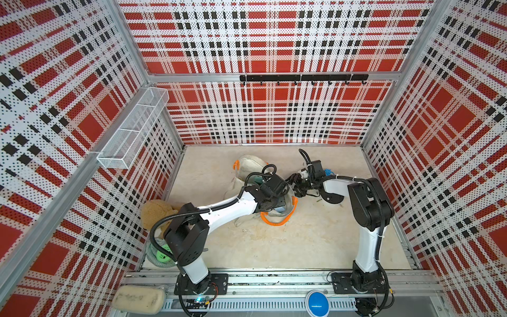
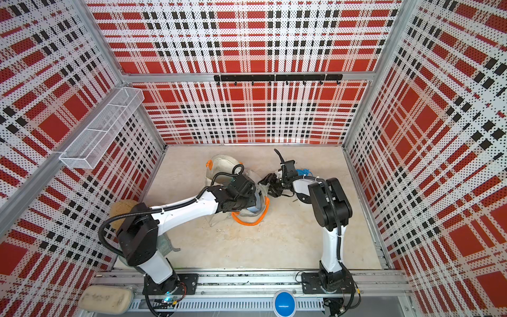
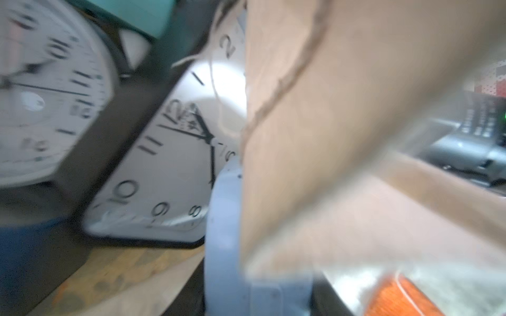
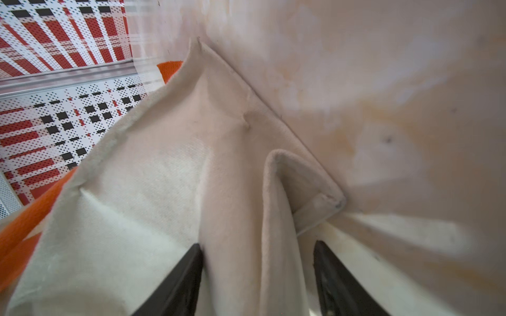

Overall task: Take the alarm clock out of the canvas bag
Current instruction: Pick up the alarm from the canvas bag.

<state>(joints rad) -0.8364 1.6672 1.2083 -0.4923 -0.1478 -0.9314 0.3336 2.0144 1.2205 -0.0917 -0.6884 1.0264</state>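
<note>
Two clock faces (image 3: 49, 95) (image 3: 164, 177), one canvas bag (image 1: 248, 164), one plush toy (image 1: 155, 212).

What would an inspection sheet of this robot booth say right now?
Surface: mottled beige tabletop.
Job's things: canvas bag lying mid-table; two white clock faces inside.
Clutter: tan plush toy, green ball near left arm's base.
Grippers: left gripper reaching into the bag mouth, jaws unclear; right gripper jaws apart around a bag fold.
Cables: black hoses looped along both arms.
Surroundings: red plaid walls, wire basket, hook rail.

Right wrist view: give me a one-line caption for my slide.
Right claw, jaws apart, straddles a raised fold of the cream canvas bag, orange strap and plaid wall behind.
</note>
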